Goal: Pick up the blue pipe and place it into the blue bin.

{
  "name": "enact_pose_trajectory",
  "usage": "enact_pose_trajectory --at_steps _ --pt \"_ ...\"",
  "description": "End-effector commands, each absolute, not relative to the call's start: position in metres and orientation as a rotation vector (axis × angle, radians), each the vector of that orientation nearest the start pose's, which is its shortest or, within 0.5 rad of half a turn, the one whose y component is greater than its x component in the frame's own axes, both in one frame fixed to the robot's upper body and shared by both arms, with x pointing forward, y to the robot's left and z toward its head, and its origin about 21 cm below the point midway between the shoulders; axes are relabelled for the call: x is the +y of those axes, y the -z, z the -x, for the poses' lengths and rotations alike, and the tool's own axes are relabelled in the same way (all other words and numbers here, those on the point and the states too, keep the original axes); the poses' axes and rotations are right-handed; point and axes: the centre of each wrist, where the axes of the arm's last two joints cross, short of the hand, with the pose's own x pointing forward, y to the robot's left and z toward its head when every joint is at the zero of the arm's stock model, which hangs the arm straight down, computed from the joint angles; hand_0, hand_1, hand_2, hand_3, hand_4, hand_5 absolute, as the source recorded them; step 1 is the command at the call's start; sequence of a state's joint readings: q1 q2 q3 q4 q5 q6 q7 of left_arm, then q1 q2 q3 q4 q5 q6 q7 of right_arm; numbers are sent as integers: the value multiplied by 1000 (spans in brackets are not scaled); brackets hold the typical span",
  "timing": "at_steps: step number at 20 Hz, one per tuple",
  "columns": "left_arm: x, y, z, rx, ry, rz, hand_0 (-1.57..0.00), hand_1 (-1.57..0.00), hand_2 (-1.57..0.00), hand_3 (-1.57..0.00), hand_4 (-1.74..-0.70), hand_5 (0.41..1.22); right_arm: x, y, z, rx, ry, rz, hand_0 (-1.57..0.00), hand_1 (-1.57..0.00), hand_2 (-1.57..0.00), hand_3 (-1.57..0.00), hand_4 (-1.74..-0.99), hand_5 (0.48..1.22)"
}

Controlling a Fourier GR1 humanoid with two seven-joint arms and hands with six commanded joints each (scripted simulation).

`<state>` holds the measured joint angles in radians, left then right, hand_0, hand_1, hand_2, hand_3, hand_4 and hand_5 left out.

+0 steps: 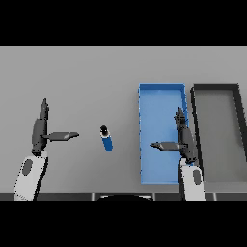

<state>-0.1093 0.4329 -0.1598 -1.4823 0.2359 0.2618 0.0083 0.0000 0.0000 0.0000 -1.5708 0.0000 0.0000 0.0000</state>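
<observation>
A short blue pipe (pixel 107 140) with a dark open end lies on the grey table between my two hands. The blue bin (pixel 161 96) stands to its right, a long shallow tray. My right hand (pixel 185 140) hovers over the bin's right side, open, fingers straight and pointing away, thumb stretched left. My left hand (pixel 39 130) is at the left of the table, open too, fingers pointing away and thumb pointing right toward the pipe, about a hand's width short of it.
A dark grey bin (pixel 195 103) stands right beside the blue bin, at the table's right edge.
</observation>
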Motion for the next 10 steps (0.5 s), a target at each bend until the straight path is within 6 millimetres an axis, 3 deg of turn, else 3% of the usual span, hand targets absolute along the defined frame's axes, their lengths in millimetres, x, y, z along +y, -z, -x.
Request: enact_pose_trajectory --at_steps 1,6,8,10 --pt "292 -27 -273 -1554 85 -250 1 1 1 1 -1006 586 -227 3 -249 -1570 1 0 1 1 1 1 -1222 603" --pt "299 -28 -277 -1548 84 -256 1 1 1 1 -1006 586 -222 2 -251 -1571 3 -6 1 1 1 1 -1222 603" --pt "322 -23 -261 -1566 339 -178 1 1 1 1 -1011 588 -236 -2 -238 -1651 -185 57 1 1 1 1 -1227 603" --pt "327 -23 -254 -1572 435 -143 1 1 1 1 -1010 588 -239 -7 -229 -1659 -261 66 1 1 1 1 -1228 599"
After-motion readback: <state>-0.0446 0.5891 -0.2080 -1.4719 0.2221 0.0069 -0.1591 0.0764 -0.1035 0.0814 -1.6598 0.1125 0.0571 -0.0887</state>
